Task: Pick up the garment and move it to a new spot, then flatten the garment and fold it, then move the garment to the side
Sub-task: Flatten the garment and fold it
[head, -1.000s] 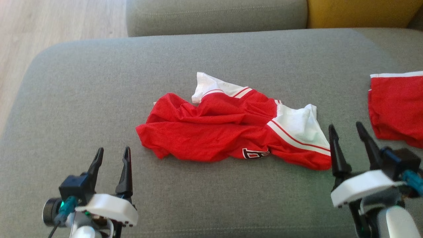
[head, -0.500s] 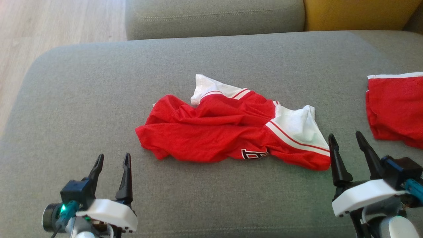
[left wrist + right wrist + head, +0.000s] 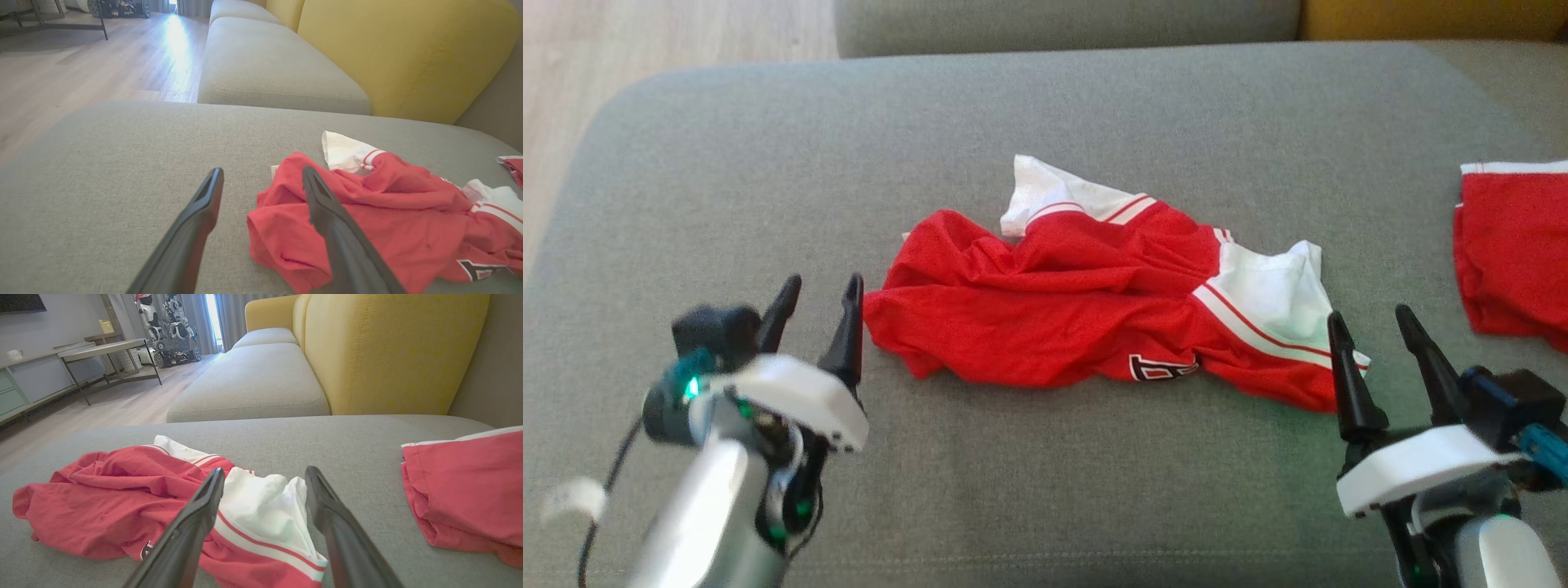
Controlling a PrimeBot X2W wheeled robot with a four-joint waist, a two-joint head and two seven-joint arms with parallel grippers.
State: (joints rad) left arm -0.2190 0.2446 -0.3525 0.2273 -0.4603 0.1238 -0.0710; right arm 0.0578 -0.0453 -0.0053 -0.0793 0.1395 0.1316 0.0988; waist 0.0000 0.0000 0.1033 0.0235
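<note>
Crumpled red-and-white mesh garment [image 3: 1086, 327] on woven grey cushion [image 3: 1045, 122], left hand [image 3: 823, 280] and right hand [image 3: 1368, 314] spread wide, empty

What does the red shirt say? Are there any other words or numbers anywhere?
Red and white garment: a black-and-white printed mark near its front edge, creased and partly folded under, too crumpled to read.
Other red garment: no writing shows.
Grey cushion: no writing shows.
</note>
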